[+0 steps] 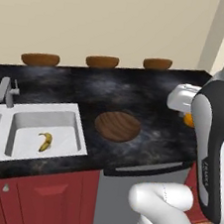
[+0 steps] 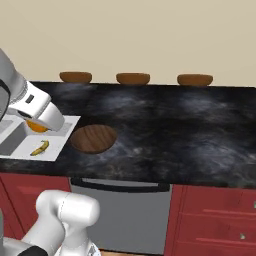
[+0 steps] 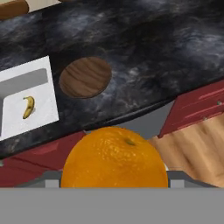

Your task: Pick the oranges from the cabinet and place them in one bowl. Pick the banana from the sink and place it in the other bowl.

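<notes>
I had the gripper (image 2: 38,126) clamped on an orange (image 3: 114,158), held above the counter's (image 1: 161,95) near edge, right of the wooden bowl (image 1: 117,126). The banana (image 1: 45,141) lay in the sink (image 1: 21,117), left of that bowl.

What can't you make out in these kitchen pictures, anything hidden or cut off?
- Gripper fingertips: hidden in the hand view behind the orange it holds; the arm's body covers them in the left base view.
- Orange: mostly covered by the arm in both base views.
- Sink left basin: cut off by the left base view's edge.
- Banana skin detail: too small.
</notes>
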Tool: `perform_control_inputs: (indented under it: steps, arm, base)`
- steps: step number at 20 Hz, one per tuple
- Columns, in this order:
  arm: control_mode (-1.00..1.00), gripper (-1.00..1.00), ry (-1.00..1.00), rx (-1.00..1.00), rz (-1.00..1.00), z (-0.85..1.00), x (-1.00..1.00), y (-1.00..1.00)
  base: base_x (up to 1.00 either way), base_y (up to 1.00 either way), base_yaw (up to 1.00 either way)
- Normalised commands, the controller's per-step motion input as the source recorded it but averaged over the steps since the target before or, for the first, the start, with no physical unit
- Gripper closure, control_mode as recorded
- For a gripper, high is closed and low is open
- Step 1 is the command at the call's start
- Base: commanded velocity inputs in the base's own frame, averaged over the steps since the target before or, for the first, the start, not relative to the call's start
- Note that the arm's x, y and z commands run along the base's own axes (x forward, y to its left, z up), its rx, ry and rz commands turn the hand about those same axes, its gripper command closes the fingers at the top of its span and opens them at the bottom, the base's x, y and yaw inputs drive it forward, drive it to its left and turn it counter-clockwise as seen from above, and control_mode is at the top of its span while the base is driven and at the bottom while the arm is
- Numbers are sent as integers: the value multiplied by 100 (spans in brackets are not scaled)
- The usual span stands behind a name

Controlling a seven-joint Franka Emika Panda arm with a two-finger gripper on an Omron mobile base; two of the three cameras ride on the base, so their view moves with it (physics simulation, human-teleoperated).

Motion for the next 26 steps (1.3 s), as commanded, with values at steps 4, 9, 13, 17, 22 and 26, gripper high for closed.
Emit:
perform_control_inputs:
  steps: [4, 9, 13, 17, 22, 26]
  arm:
    - [100, 100, 0, 0, 0, 0, 0, 0]
    - [100, 100, 0, 0, 0, 0, 0, 0]
    - [-100, 100, 0, 0, 0, -4, 18, 0]
    - [-100, 100, 3, 3, 0, -24, 72, 0]
    - [-100, 100, 1, 4, 2, -25, 29, 4]
    - [-100, 100, 9, 4, 5, -24, 54, 7]
  base:
    - [70, -7, 6]
    - [54, -6, 4]
    - [0, 0, 0]
    - [0, 0, 0]
    - [0, 0, 0]
    - [0, 0, 0]
